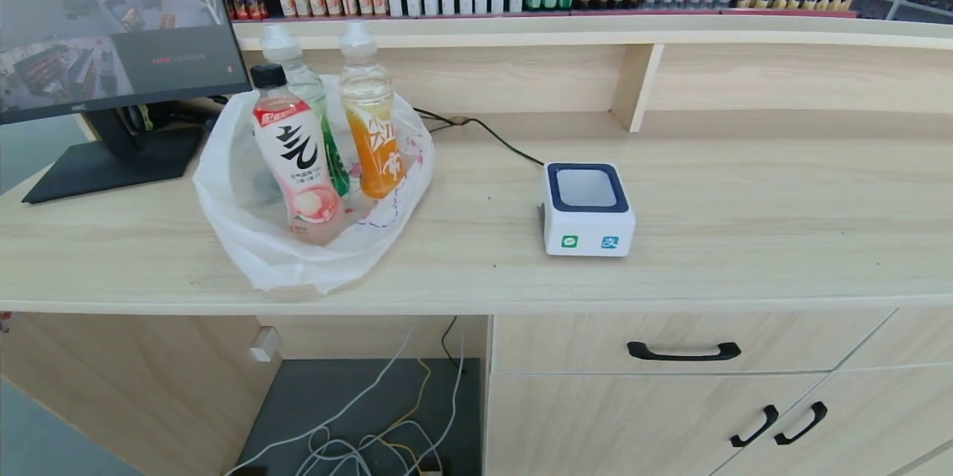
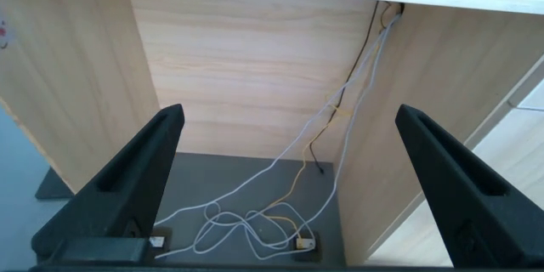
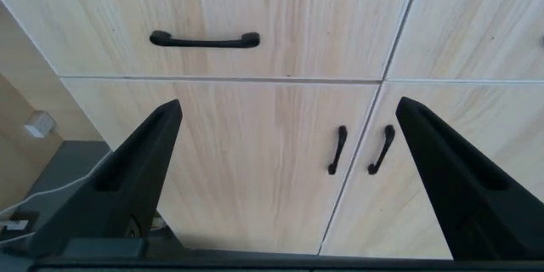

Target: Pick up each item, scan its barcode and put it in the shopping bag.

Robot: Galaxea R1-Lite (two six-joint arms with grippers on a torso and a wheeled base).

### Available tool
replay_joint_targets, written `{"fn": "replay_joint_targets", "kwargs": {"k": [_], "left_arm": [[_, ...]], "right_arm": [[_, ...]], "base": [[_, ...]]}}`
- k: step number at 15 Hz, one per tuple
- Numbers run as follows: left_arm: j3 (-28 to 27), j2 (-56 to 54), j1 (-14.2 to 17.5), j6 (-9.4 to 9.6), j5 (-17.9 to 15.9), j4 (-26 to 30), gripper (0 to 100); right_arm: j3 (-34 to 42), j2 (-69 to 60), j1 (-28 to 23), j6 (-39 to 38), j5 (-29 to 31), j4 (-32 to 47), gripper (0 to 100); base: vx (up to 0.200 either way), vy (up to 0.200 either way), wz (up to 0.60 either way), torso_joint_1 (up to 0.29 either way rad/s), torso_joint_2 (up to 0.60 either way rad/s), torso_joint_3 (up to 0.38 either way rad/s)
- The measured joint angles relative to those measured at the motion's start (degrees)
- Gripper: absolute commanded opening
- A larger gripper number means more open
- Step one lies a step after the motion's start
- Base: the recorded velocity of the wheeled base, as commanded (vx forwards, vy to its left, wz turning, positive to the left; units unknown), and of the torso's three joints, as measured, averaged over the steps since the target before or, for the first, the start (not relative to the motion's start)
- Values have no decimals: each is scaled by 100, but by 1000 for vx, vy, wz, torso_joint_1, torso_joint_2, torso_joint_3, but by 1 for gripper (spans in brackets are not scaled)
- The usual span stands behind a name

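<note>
Head view: 3 btls (image 1: 298, 156) in shopping bag (image 1: 246, 241).

The pale wooden desk (image 1: 744, 223) runs above both sets of jaws, which hang spread wide below its front edge. Over the left jaws, which face the open bay (image 2: 255, 93) under the top, a white plastic shopping bag (image 1: 246, 238) sits on the desk, reaching its front edge. Beyond the bag, farther out to the left jaws' side, stands a black monitor base (image 1: 112, 163). Over the drawer (image 3: 297, 25) that the right jaws face sits a white barcode scanner (image 1: 587, 209), well apart from the bag. A black cable (image 1: 484, 129) trails from the scanner across the top to behind the bag.
</note>
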State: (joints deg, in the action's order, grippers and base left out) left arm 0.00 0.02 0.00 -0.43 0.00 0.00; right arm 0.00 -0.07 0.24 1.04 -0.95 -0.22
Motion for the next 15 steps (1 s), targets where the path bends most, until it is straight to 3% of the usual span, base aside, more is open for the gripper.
{"fn": "replay_joint_targets", "kwargs": {"k": [1,15], "left_arm": [[0,0,0,0,0,0,100],[0,0,2,0,0,0,100]], "right_arm": [[0,0,0,2,0,-2,100],[0,0,2,0,2,0,100]], "base": [[0,-200,0,2,-2,-2],[0,0,0,0,0,0]]}}
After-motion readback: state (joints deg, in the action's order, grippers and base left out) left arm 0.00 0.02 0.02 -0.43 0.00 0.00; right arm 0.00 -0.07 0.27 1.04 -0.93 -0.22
